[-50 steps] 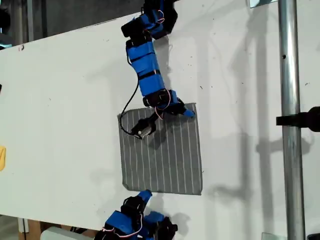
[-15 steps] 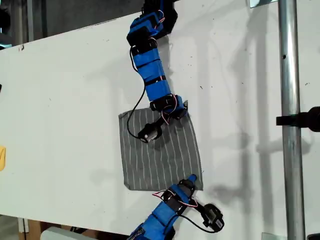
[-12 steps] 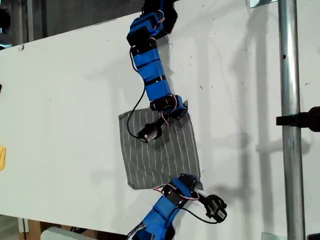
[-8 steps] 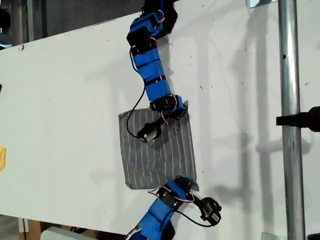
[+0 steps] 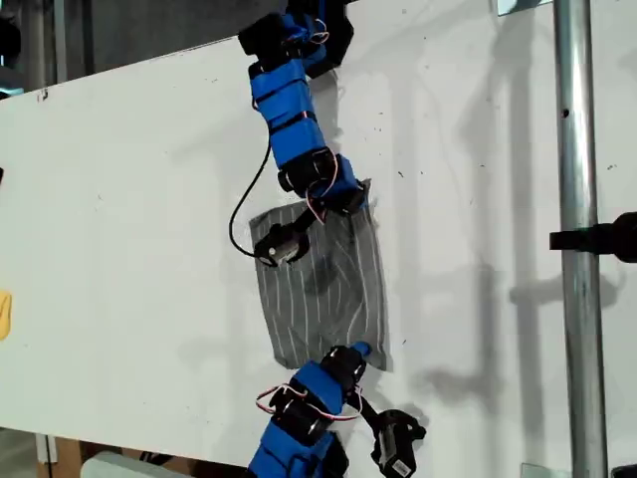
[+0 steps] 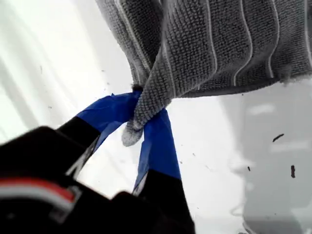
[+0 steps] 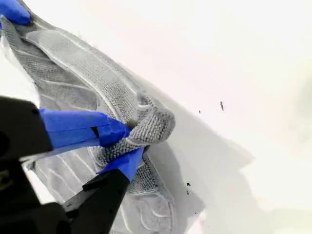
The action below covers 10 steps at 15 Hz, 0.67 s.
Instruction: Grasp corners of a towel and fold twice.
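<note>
No readable text, label, brand, number or sign anywhere in the three views. Only plain white stripes on the towel (image 5: 328, 279), no lettering.

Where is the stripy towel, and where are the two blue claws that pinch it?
towel (image 5: 328, 284), exterior view: middle of the striped cloth.
my first gripper (image 6: 139, 114), first wrist view: between its blue fingertips.
my second gripper (image 7: 127, 138), second wrist view: between its blue fingertips.

Towel (image 5: 323, 289) corners poke out visibly past both grippers' blue jaws; the exterior view's bottom edge cuts off one arm (image 5: 299, 438), and the first wrist view crops the towel's upper part.
</note>
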Each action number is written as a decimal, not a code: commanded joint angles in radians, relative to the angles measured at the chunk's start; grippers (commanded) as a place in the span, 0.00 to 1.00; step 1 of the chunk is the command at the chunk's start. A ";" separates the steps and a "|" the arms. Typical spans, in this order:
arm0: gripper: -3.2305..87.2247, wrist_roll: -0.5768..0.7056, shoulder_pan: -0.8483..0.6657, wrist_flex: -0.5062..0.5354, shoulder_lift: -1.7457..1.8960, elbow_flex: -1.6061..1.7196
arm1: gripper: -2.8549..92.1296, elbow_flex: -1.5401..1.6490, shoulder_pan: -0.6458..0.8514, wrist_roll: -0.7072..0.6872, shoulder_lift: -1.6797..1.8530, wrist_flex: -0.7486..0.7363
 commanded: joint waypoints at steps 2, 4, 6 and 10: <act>0.00 -0.040 -0.084 0.146 -0.002 -0.121 | 0.03 0.017 0.040 0.014 0.123 -0.031; 0.00 0.009 -0.210 0.218 0.011 -0.086 | 0.03 0.106 0.156 -0.003 0.120 -0.078; 0.00 0.107 -0.350 0.261 0.018 -0.057 | 0.03 0.163 0.301 -0.083 0.124 -0.118; 0.00 0.377 -0.678 0.278 0.029 0.040 | 0.03 0.120 0.604 -0.368 0.114 -0.224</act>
